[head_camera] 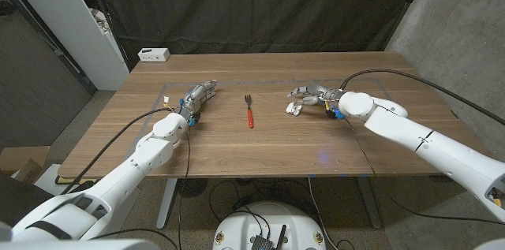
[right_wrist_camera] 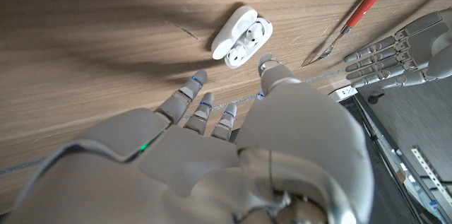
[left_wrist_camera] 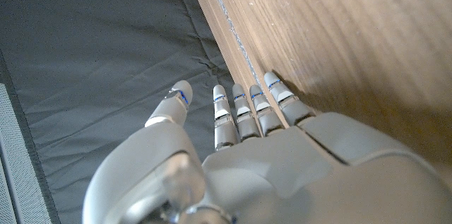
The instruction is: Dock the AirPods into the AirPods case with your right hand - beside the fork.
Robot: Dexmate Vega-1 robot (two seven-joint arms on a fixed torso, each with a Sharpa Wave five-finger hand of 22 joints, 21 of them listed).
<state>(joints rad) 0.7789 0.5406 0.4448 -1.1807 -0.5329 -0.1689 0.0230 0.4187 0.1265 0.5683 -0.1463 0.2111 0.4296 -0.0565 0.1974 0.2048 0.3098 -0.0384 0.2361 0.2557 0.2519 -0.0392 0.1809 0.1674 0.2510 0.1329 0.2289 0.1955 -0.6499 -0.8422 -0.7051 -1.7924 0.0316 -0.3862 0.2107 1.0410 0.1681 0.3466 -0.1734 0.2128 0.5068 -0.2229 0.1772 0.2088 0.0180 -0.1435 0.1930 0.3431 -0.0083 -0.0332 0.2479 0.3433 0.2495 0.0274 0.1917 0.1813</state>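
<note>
The white AirPods case (right_wrist_camera: 240, 37) lies open on the wooden table, lid tipped back, with a white earbud showing in its base. In the head view the case (head_camera: 294, 109) sits right of the red-handled fork (head_camera: 249, 112). My right hand (head_camera: 312, 95) hovers just behind the case, fingers spread and reaching toward it with nothing held. From the right wrist, my thumb tip (right_wrist_camera: 270, 68) ends a short way from the case, apart from it. My left hand (head_camera: 199, 96) stays left of the fork with its fingers (left_wrist_camera: 247, 107) straight and nothing in it.
A small white box (head_camera: 153, 54) sits at the table's back left corner. The fork (right_wrist_camera: 360, 12) lies between the case and my left hand (right_wrist_camera: 395, 51). A thin taped outline (left_wrist_camera: 226, 19) marks the tabletop. A dark curtain hangs behind the table.
</note>
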